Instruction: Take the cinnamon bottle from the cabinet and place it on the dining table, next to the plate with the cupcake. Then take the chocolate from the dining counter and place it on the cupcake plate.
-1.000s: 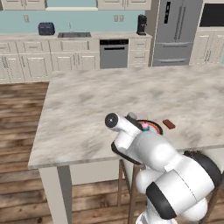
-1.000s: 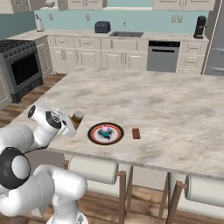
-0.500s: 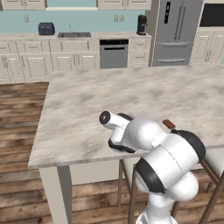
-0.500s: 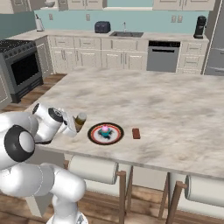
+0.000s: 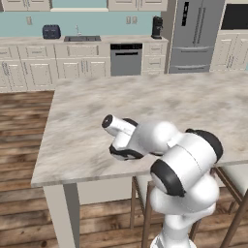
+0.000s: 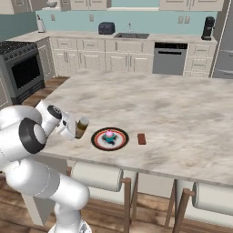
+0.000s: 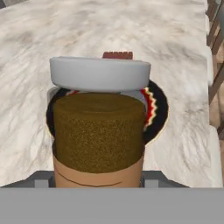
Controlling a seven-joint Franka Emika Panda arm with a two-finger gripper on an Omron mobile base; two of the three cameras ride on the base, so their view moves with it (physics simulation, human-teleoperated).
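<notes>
The white two-finger gripper (image 6: 76, 129) pinches the small brown cylindrical cinnamon jar with a grey lid (image 6: 81, 127), held just over the beige veined marble island top (image 6: 182, 109), beside the round red-rimmed plate (image 6: 109, 139) carrying 1 pink-frosted cupcake (image 6: 109, 135). A flat dark brown chocolate bar (image 6: 141, 139) lies near the plate's other side.

Dining table (image 6: 182, 113): island with a beige-grey veined marble top. Near its front edge lies the plate (image 6: 109, 139), red-rimmed with a light centre, carrying the cupcake (image 6: 109, 135). The chocolate (image 6: 141, 139), a flat dark brown bar, lies on the marble just beside the plate, apart from it.
</notes>
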